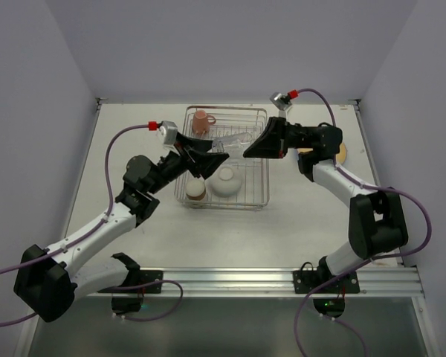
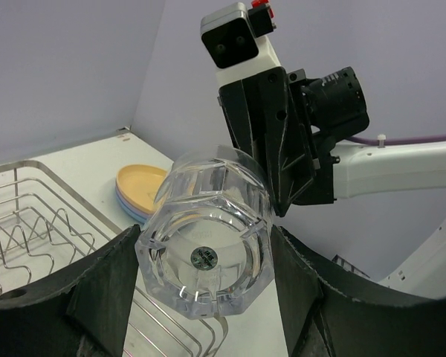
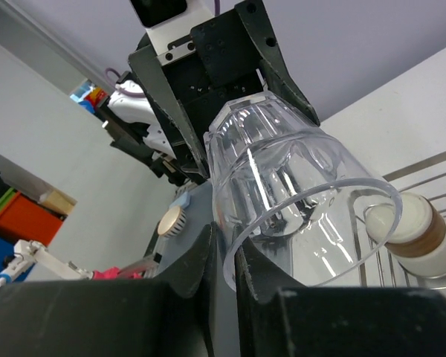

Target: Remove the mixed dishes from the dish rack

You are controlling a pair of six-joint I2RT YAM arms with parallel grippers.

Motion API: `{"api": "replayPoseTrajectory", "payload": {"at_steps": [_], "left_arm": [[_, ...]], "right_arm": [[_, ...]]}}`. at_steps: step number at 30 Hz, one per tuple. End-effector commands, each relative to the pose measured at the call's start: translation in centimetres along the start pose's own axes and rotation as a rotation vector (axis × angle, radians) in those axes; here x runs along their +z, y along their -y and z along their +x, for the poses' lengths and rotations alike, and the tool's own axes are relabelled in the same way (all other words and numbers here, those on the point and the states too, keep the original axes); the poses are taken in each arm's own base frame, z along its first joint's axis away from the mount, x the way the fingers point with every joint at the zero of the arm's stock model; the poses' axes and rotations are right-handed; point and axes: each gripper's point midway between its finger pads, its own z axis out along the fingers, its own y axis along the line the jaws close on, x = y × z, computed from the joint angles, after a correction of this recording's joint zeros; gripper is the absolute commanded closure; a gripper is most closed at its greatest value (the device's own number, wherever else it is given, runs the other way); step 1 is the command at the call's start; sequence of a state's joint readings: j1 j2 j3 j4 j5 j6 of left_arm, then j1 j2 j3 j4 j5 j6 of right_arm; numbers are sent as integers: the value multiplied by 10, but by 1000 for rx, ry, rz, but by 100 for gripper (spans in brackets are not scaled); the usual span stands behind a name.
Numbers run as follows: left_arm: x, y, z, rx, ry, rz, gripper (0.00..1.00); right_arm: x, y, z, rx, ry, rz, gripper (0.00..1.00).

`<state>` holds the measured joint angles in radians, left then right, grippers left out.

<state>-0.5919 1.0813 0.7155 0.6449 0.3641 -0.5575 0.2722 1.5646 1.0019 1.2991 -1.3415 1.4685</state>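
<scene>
Fingers (image 2: pixel 104 290) of the left jaws sat on either side of the clear glass (image 2: pixel 204 253), pressed against the faceted walls near its thick base, so the left jaws were pinching the glass. It lay tilted on its side in the air above the dish rack (image 1: pixel 262 117), base toward the left arm (image 1: pixel 134 186) and open mouth toward the right arm (image 1: pixel 323 149). At the mouth end, the right jaws stood almost together with the rim of the glass in the narrow slot between them, one finger (image 3: pixel 197 260) outside the wall and the other inside, pinching the rim. Both pairs of jaws thus gripped the same glass from opposite ends, above the middle of the rack.

Below, the rack stood on the counter (image 1: pixel 282 230) with the salmon-pink mug (image 1: pixel 202 121) at its far left corner. The white bowl (image 1: pixel 227 181) and the small brown cup (image 1: pixel 196 190) sat side by side along its near edge. The plates (image 2: pixel 137 186) lay stacked flat on the counter outside the rack, on the right arm's side, yellow-orange on top
</scene>
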Motion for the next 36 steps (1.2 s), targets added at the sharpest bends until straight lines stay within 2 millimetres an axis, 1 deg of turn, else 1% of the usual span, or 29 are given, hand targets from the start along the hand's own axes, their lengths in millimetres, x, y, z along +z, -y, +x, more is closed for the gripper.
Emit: {"api": "replayPoseTrajectory", "payload": {"at_steps": [1, 2, 3, 6, 7, 10, 12, 13, 15, 16, 19, 21, 22, 23, 25, 27, 32, 33, 34, 35, 36], "left_arm": [[1, 6, -10, 28, 40, 16, 78], [1, 6, -11, 33, 43, 14, 77], [0, 5, -11, 31, 42, 12, 77], [-2, 6, -13, 37, 49, 9, 71], [-3, 5, -12, 41, 51, 2, 64], [-8, 5, -18, 51, 75, -12, 51], [-12, -1, -20, 59, 88, -51, 46], [-14, -2, -21, 61, 89, -66, 38], [-17, -3, -25, 77, 97, -85, 32], [-18, -6, -24, 79, 91, -98, 25], [-22, -8, -28, 94, 98, -130, 19], [-26, -9, -31, 111, 104, -144, 12], [-28, -12, -31, 118, 98, -163, 11], [-29, -13, -31, 122, 99, -169, 10], [-33, -14, -34, 135, 103, -186, 5], [-36, -14, -37, 141, 109, -197, 3], [-40, -17, -38, 158, 104, -225, 1], [-41, -17, -38, 159, 104, -225, 1], [-41, -18, -37, 162, 102, -228, 1], [-41, -18, -37, 163, 100, -228, 1], [-41, -18, -37, 162, 99, -229, 1]], "right_arm": [[1, -26, -8, -246, 4, -66, 94], [1, -27, -8, -235, 1, -69, 100], [1, -28, -8, -250, 4, -74, 100], [-1, -26, -9, -222, 5, -78, 100], [-1, -25, -10, -218, 8, -77, 100], [-3, -23, -12, -210, 14, -72, 100], [-3, -23, -12, -212, 15, -70, 100], [-4, -23, -12, -209, 17, -69, 100], [-4, -21, -13, -201, 21, -68, 100], [-4, -21, -14, -197, 24, -66, 100], [-5, -17, -16, -180, 29, -61, 100], [-5, -15, -17, -163, 38, -57, 100], [-6, -14, -18, -162, 43, -54, 100], [-7, -13, -19, -157, 46, -51, 100], [-7, -9, -20, -146, 52, -40, 100], [-7, -6, -21, -123, 57, -29, 100], [-7, 2, -25, -120, 77, 7, 100], [-7, 8, -25, -63, 81, 32, 100], [-6, 7, -29, -121, 96, 50, 100], [-6, 9, -31, -123, 107, 72, 100], [-7, 22, -31, -19, 114, 133, 100]]}}
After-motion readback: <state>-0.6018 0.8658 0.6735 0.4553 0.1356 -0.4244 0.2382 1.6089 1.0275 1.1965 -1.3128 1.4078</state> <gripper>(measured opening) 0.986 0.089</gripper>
